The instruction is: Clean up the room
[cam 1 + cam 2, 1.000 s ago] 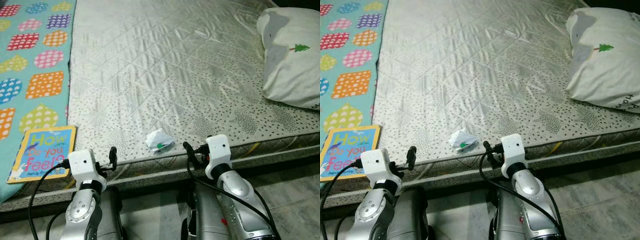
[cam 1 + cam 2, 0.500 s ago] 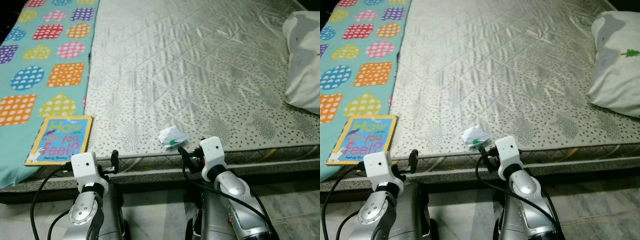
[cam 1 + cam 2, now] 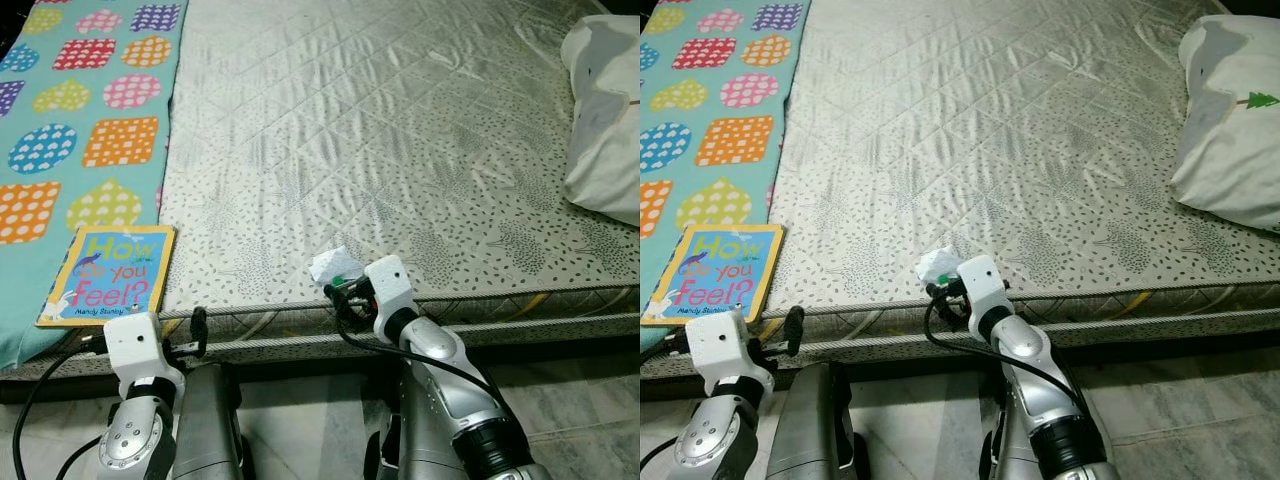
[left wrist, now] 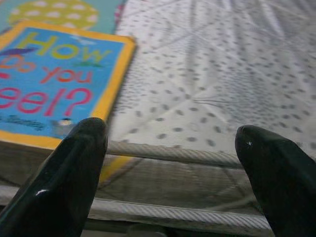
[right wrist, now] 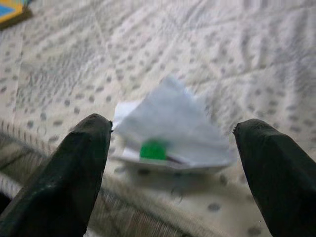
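Right claw (image 5: 170, 148) spread wide, straddling crumpled white wrapper (image 3: 335, 267) at mattress (image 3: 380, 140) front edge; left claw (image 4: 173, 168) spread too, near picture book (image 3: 108, 273) lying left of wrapper; pillow (image 3: 604, 110) far right

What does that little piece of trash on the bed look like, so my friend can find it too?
Start at the big grey spotted mattress and go to its near edge, about the middle. Right in front of the right tool, whose fingers are open, lies the crumpled white wrapper. It is small, crinkly and white with a green spot, unlike the flat blue and yellow book further left.
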